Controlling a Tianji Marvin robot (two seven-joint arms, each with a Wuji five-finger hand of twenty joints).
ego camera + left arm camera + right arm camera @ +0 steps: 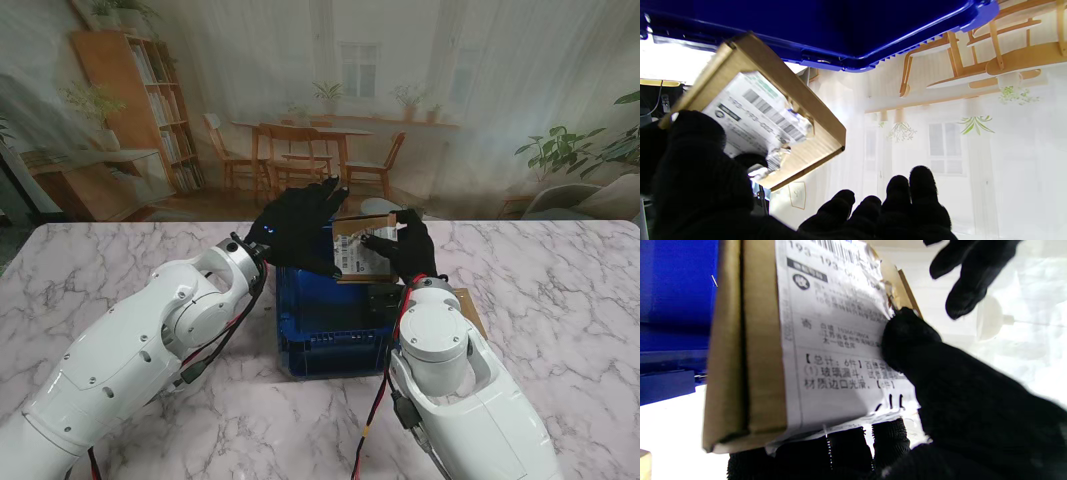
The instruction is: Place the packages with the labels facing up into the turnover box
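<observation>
**A:** Where is the package?

**B:** A flat brown cardboard package (pixel 362 252) is held in the air over the far part of a blue plastic box (pixel 325 325). The box stands near the middle of the marble tabletop (pixel 110 265), closer to its far edge.

**A:** What does the package look like?

**B:** Thin, rectangular, plain cardboard. A white shipping label (pixel 836 340) covers much of its upper face, printed with a barcode, a row of numbers and blocks of Chinese text. The label's edge is wrinkled and torn under clear tape.

**A:** Who is holding it?

**B:** The right hand (pixel 405 250), in a black glove, grips it: the thumb (pixel 907 336) presses on the label and the other fingers (pixel 846 443) curl behind the right edge.

**A:** And the other hand?

**B:** The left hand (pixel 300 228), also gloved, is spread at the package's left side. Its thumb (pixel 696 133) lies against the label's edge while its other fingers (pixel 920 190) stretch loosely, touching nothing.

**A:** Anything else on the tabletop?

**B:** A second brown package (pixel 472 308) lies just right of the box, partly hidden by the right arm.
</observation>
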